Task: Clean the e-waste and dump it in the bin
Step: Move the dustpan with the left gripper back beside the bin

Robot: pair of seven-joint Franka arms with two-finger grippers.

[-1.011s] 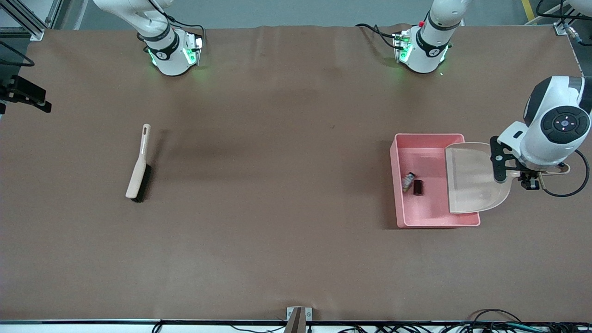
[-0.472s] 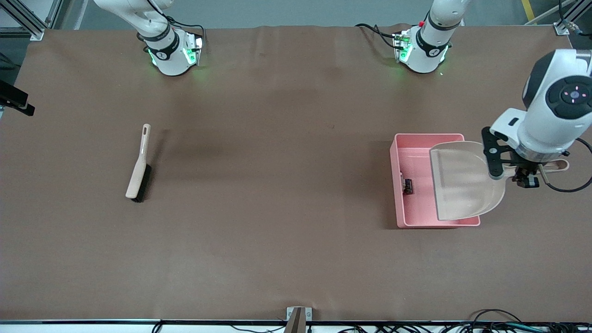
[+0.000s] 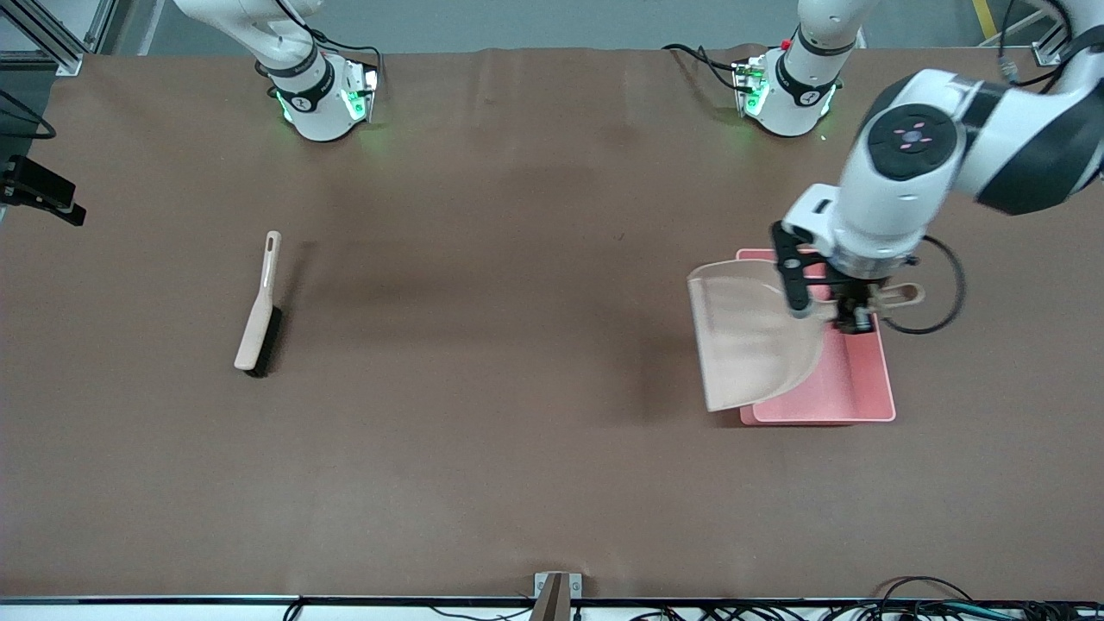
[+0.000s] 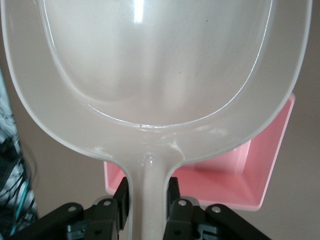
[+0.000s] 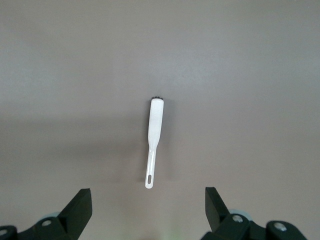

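I see the pan point(image 3: 750, 341) hiding most of the bin point(image 3: 862, 388), so the e-waste is out of sight; left gripper point(image 3: 849, 312) clamps its handle above the bin; right gripper point(image 5: 147, 207), jaws spread, waits over the brush point(image 3: 259, 323).

Left wrist view: left tool point(image 4: 148, 204) clamped on the handle of the beige dustpan point(image 4: 150, 75), black fingers point(image 4: 122, 197) pressed against either side of the handle. Pan's scoop fills most of the frame; inner surface glossy, nothing seen in it. Below the pan, one corner of the pink bin point(image 4: 260, 170) shows, upright walls visible. Bin stands on the brown table point(image 4: 300, 200).
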